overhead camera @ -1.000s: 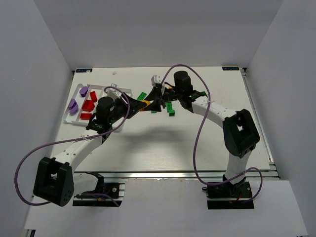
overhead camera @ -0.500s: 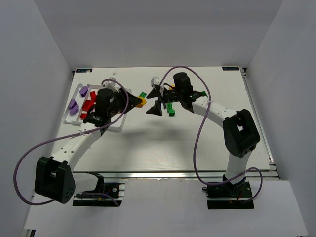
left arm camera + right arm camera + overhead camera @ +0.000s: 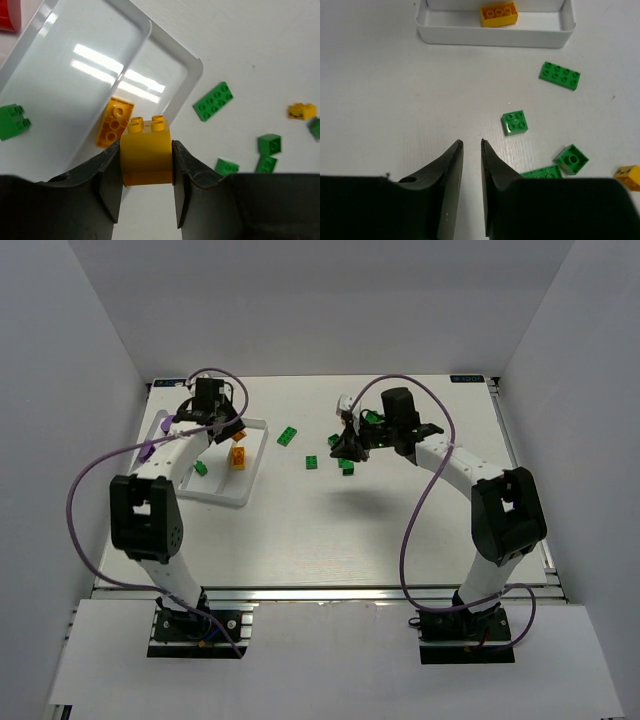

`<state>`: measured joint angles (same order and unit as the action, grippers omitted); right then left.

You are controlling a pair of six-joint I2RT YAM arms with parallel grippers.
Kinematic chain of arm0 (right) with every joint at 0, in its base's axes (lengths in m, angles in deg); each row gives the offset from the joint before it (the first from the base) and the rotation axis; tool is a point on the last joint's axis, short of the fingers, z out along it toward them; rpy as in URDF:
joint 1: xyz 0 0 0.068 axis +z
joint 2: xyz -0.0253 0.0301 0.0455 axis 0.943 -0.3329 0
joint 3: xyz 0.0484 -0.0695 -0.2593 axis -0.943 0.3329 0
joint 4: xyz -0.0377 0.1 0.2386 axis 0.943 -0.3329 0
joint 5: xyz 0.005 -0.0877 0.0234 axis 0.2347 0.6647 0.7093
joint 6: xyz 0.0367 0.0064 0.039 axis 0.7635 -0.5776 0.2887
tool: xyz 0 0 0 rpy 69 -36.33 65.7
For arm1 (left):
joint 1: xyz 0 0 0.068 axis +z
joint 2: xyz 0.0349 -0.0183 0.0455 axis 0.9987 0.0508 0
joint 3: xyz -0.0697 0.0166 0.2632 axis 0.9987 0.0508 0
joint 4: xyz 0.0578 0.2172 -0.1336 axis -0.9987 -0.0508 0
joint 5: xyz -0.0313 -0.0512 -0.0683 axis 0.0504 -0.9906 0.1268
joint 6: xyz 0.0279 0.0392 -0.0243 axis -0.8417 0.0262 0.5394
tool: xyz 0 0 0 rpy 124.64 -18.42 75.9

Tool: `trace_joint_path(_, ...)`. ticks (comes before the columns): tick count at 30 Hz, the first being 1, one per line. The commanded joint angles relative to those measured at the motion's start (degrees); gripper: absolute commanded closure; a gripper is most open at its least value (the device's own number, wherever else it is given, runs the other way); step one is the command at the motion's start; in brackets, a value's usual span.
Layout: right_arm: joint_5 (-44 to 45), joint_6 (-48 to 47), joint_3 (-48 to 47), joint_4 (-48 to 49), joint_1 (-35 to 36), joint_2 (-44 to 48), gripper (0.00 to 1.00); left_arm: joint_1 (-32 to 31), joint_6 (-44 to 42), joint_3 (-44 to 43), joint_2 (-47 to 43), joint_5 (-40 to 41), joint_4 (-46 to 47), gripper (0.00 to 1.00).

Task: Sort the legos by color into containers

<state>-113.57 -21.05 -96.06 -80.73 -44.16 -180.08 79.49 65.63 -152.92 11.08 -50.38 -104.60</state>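
Note:
My left gripper [image 3: 146, 200] is shut on a yellow lego [image 3: 146, 156], held above the near end of the white tray [image 3: 199, 67] of containers. Below it, the end container holds an orange lego [image 3: 115, 122]; the one beside it holds a green lego [image 3: 11, 121]. From above, the left gripper [image 3: 225, 430] sits over the tray [image 3: 225, 488] at the far left. My right gripper [image 3: 471, 145] hovers over bare table with a narrow gap and nothing between its fingers. Green legos [image 3: 515, 122] lie just right of it, a flat one [image 3: 559, 76] farther off.
More green legos [image 3: 287, 436] lie scattered mid-table between the tray and the right gripper [image 3: 345, 447]. A small yellow lego [image 3: 627, 177] lies at the right edge of the right wrist view. A red piece [image 3: 10, 12] shows in a farther container.
The left arm has swung from the table's middle back over the tray, carrying the yellow lego. The right gripper let go of it, drew off to the right and narrowed its jaws.

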Motion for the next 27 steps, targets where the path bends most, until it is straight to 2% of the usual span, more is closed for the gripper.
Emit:
trace_joint_path(1, -1.56, -0.57, -0.1, -2.93, -0.64, 2.42, 0.75, -0.23, -3.3, -8.63, 5.05, 4.57, -4.52, 1.0)
trace_joint_path(4, -0.16, 1.35, -0.18, -1.35, -1.08, 2.42, 0.73, -0.23, -3.82, -11.9, 9.81, 5.54, -5.13, 1.0)
trace_joint_path(5, 0.28, 2.15, -0.1, -0.65, -1.6, 2.33, 0.66, -0.23, -4.0, -13.74, 10.95, 5.63, -5.31, 1.0)
trace_joint_path(9, 2.74, 5.93, -0.79, 1.73, -3.27, 1.37, 0.56, -0.23, -4.0, -16.47, 15.17, 5.54, -5.84, 0.9)
trace_joint_path(17, 3.62, 8.22, -2.47, 1.38, -5.74, -0.65, 0.52, -0.23, -3.03, -19.91, 19.92, 3.69, -6.63, 0.5)
trace_joint_path(22, 7.39, 10.41, -4.84, 0.68, -6.35, -3.37, 0.45, -0.23, -3.12, -20.78, 20.45, 2.73, -6.89, 0.39)
trace_joint_path(27, 16.36, 15.51, -13.09, -3.09, -6.35, -9.16, 0.39, -0.58, -4.0, -22.01, 19.23, 2.46, -7.77, 0.3)
